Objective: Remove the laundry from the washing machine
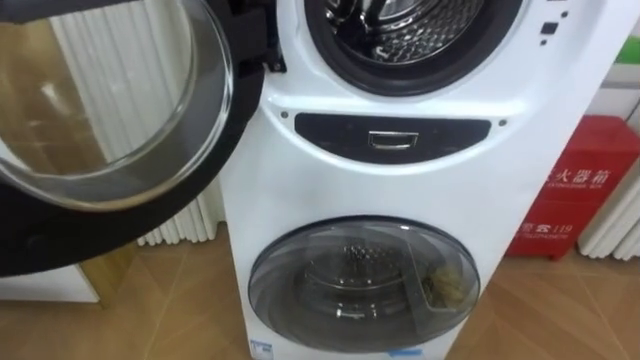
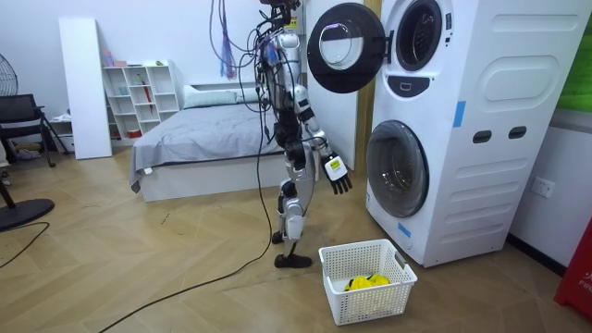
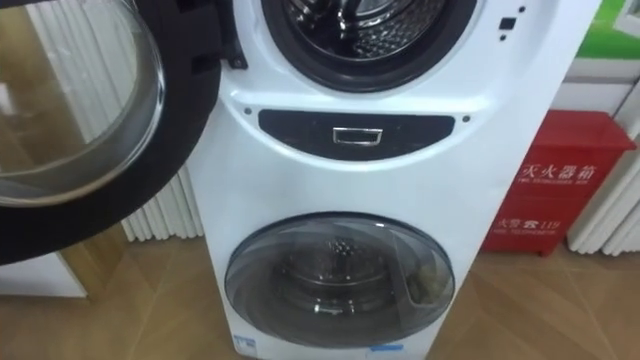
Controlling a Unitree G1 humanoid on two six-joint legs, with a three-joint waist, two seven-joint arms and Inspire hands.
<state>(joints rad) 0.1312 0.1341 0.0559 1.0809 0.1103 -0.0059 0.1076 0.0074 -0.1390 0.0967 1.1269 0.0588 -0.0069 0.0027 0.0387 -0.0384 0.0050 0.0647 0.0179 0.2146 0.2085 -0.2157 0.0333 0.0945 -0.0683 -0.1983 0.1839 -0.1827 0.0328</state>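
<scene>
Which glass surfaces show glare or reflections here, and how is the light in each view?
Left eye view: bright streaks of glare curve along the glass of the open upper door, and the closed lower door carries pale reflections that veil the inside. Right eye view: the same on both doors. Room view: soft, even light, with a pale sheen on the open door's glass.
</scene>
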